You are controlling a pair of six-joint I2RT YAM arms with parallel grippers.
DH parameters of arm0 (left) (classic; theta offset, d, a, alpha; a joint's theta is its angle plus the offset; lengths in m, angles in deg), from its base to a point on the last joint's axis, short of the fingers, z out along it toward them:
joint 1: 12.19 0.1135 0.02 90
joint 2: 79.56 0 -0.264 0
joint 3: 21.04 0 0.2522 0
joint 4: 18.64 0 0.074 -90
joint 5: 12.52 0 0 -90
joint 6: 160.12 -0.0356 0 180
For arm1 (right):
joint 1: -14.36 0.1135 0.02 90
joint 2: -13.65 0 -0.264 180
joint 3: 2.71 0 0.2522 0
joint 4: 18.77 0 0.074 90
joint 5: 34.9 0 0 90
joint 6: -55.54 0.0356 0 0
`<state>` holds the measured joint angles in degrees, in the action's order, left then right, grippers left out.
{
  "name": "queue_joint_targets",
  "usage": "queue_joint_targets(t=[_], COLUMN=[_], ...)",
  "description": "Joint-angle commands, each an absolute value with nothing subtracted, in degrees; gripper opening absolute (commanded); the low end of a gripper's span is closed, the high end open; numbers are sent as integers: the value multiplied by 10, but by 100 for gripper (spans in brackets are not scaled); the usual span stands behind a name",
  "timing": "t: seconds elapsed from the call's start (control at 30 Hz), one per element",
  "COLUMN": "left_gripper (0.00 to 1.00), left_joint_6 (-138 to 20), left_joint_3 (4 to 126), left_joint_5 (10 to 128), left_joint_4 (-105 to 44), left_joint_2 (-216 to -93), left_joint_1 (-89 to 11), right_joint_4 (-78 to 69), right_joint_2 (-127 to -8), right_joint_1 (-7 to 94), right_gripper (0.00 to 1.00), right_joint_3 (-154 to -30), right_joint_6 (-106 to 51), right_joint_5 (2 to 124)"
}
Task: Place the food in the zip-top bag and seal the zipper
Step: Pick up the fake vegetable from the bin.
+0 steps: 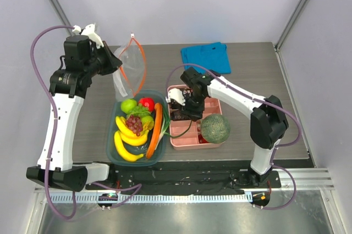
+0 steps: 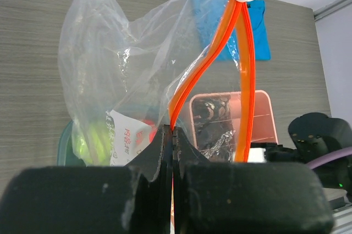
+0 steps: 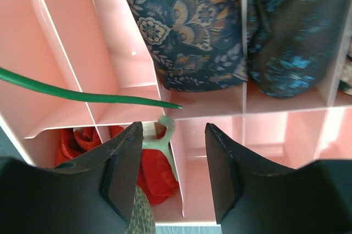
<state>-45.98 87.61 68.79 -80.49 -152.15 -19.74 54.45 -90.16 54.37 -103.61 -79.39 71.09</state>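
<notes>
My left end effector (image 2: pixel 171 135) is clenched on the zipper (image 2: pixel 192 74), holding the bag (image 2: pixel 121 63) up; right end effector (image 3: pixel 173 129) is half open and closing at the tray (image 1: pixel 181 141), away from the melon (image 1: pixel 215 128).

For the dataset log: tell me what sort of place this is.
Probably a robot lab test cell, not a kitchen: plain white walls enclose a grey table, two arms are bolted at its near edge, and the produce in the teal bin looks like toys.
</notes>
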Motion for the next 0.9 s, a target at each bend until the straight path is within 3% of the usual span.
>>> queue_joint_targets(t=[0.0,0.1,0.2,0.23,0.27,0.87], left_gripper=[0,0,0,0,0,0], left_joint_6=[-452,-449,-446,-446,-446,-452], left_joint_3=[876,869,864,863,863,870], left_joint_5=[669,668,663,661,662,656], left_joint_4=[-797,-796,-799,-799,-801,-823], left_joint_2=[-1520,-1519,-1517,-1517,-1516,-1531], left_joint_1=[-190,-188,-185,-184,-184,-180], right_joint_4=[537,533,539,549,552,525], right_joint_2=[-912,-915,-914,-910,-907,-699], right_joint_1=[547,547,548,547,547,545], right_gripper=[54,49,25,9,1,1], right_joint_3=[-1028,-1030,-1031,-1035,-1037,-1192], right_joint_6=[-813,-809,-809,-807,-803,-619], right_joint_5=[712,723,720,718,714,706])
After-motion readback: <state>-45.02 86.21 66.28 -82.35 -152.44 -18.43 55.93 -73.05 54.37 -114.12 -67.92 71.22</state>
